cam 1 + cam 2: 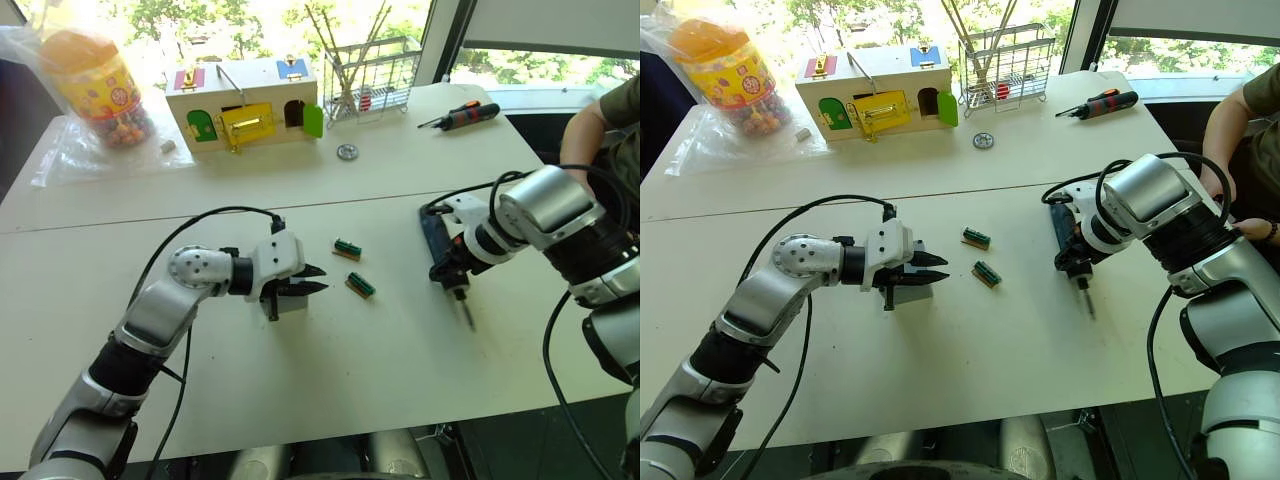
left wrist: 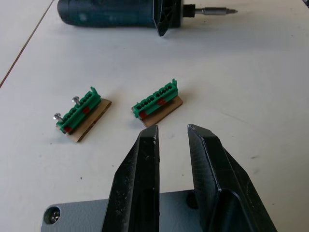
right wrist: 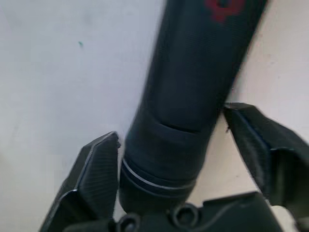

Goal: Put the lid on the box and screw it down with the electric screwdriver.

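Left gripper (image 1: 312,279) mid-table, fingers narrowly parted, empty, grey lid (image 2: 77,217) directly beneath. Electric screwdriver (image 1: 440,250) flat on table well right, long axis near-to-far, bit toward robot. Right gripper (image 3: 186,166) straddling barrel, jaws wide, not closed; right arm nearer.

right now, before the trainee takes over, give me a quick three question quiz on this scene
1. True or false: the electric screwdriver lies on the table between the right gripper's fingers.
2. How many green terminal blocks lie on the table?
3. The orange-and-black hand screwdriver lies: A) near the table's far right corner, B) beside the green blocks, C) against the electric screwdriver.

Key: 1 true; 2 two; 3 A.
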You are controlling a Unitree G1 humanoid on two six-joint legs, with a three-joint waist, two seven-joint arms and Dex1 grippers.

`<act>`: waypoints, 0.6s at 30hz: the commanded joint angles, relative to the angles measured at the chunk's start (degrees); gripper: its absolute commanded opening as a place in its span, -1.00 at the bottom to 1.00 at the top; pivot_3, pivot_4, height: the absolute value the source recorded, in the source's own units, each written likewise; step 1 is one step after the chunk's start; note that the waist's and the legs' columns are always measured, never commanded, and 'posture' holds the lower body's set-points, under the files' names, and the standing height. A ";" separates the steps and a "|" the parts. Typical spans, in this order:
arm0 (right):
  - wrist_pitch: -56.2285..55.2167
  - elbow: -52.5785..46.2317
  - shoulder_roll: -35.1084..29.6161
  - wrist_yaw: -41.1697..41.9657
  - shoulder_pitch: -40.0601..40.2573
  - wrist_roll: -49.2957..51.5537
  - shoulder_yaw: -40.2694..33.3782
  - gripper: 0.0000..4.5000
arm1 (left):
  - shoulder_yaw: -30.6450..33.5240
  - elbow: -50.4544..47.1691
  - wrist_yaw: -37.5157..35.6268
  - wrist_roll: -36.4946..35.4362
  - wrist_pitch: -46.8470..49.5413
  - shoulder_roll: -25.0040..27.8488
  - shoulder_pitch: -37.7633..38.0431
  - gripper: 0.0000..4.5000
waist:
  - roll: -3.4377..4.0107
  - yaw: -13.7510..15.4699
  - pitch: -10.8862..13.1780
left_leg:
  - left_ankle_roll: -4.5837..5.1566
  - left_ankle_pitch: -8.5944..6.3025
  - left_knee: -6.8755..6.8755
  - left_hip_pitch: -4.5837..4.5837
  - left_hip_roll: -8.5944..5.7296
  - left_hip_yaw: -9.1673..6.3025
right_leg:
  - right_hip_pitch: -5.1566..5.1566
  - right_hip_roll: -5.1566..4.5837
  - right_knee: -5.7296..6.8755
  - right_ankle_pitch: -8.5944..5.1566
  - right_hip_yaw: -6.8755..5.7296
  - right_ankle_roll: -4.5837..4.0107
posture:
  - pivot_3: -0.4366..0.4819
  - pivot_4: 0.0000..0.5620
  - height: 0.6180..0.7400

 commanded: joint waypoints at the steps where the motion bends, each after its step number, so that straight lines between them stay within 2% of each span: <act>1: 0.58 0.57 -0.66 4.46 1.13 -0.58 2.94 0.01 | 2.14 -2.34 1.23 0.14 -0.80 0.35 0.74 -0.59 | -0.01 -0.02 0.00 | 0.00 0.00 0.00 0.00 0.00 0.00 | 0.00 0.00 0.00 0.00 0.00 0.00 | -0.05 -0.47 1.00; 2: 0.75 0.40 -1.37 5.53 1.09 -0.78 3.06 -0.15 | 2.62 -2.26 1.47 0.01 -0.73 0.46 0.82 -0.59 | -0.01 0.02 0.00 | 0.00 0.00 -0.01 0.00 0.01 -0.02 | -0.01 0.00 0.00 0.00 -0.02 0.00 | -0.05 -0.47 1.00; 3: 0.20 0.18 -2.16 6.49 1.15 -1.46 3.54 -0.20 | 2.94 -2.09 1.56 0.00 -0.79 0.59 0.83 -0.59 | -0.01 0.04 0.00 | 0.00 0.00 -0.02 0.00 0.01 -0.06 | 0.00 0.00 0.00 0.00 -0.04 0.00 | -0.05 -0.47 1.00; 9: -2.22 1.64 -5.03 11.42 1.30 -4.63 4.41 -0.20 | 3.76 0.30 1.56 0.75 -2.10 0.62 0.09 -0.59 | -0.01 0.44 0.00 | 0.00 0.00 -0.02 0.00 -0.03 -0.09 | 0.02 -0.01 -0.02 0.00 -0.11 0.00 | -0.05 -0.47 1.00; 12: -3.09 8.04 -2.63 10.98 -1.62 -5.45 -3.75 -0.20 | 4.21 1.51 0.90 0.68 -2.53 0.99 -0.59 -0.59 | -0.01 0.86 0.00 | 0.00 0.00 0.00 0.00 -0.02 -0.08 | 0.02 -0.01 -0.02 0.00 -0.10 0.00 | -0.05 -0.47 1.00; 15: -3.71 17.33 2.77 5.40 -7.49 -6.36 -17.86 -0.20 | 6.07 3.23 -0.45 -0.45 -2.47 2.27 -0.86 -0.59 | 0.06 0.63 0.04 | -0.02 0.01 0.03 -0.01 -0.02 0.01 | -0.03 0.00 0.01 0.00 -0.03 0.00 | -0.05 -0.47 1.00; 18: -4.49 21.19 6.73 -1.81 -10.90 -6.85 -31.93 -0.20 | 8.52 5.21 -1.96 -1.88 -2.26 3.40 -1.17 -0.59 | 0.09 -0.21 0.06 | -0.06 0.03 -0.14 -0.09 0.00 0.11 | -0.30 0.00 0.09 0.00 0.08 0.00 | -0.05 -0.47 1.00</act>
